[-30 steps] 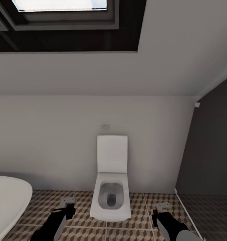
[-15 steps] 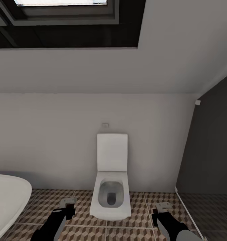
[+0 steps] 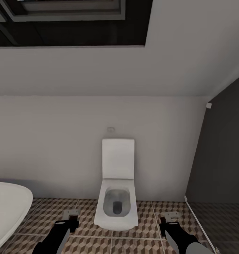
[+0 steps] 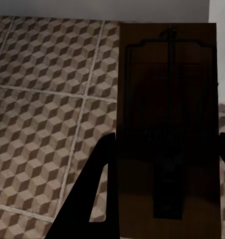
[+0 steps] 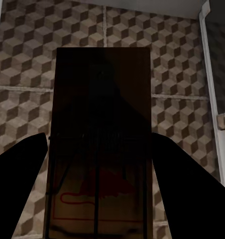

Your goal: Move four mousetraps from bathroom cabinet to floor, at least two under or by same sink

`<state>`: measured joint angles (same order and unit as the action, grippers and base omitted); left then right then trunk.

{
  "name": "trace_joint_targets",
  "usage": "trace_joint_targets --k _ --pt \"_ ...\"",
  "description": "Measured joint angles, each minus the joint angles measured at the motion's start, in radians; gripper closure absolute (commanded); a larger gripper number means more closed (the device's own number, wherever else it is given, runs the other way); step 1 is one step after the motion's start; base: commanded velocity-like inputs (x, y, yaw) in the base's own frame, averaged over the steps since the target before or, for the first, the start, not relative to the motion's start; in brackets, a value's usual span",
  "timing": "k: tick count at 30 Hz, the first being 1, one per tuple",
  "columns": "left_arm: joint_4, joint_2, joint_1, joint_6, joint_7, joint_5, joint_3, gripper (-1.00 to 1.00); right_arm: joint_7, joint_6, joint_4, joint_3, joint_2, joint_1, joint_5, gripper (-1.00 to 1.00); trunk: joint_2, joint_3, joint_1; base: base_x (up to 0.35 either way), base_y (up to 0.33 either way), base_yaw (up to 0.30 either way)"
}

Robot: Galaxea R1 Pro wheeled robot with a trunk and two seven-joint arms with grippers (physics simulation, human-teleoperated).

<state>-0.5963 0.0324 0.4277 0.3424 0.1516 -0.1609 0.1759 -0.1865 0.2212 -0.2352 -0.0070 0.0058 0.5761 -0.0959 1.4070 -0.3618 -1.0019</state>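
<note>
**What we count**

We count two mousetraps, one between the left fingers and one between the right fingers. We see one toilet, one bathtub and one skylight.

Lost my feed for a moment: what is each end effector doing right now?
Left end effector: shut on a mousetrap.
Right end effector: shut on a second mousetrap.
</note>
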Motion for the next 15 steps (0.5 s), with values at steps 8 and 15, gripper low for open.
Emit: trace_joint_targets --k 8,15 --pt "0.003 0.000 0.000 0.000 0.000 -0.001 0.000 1.00 0.000 -0.002 0.001 0.000 0.000 0.000 0.000 1.00 0.056 -0.025 -0.031 0.000 0.000 0.000" --pt "0.004 0.000 0.000 0.001 0.000 -0.001 0.000 1.00 0.000 -0.001 0.001 0.000 0.000 0.000 0.000 1.00 0.105 -0.047 -0.058 0.000 0.000 0.000"
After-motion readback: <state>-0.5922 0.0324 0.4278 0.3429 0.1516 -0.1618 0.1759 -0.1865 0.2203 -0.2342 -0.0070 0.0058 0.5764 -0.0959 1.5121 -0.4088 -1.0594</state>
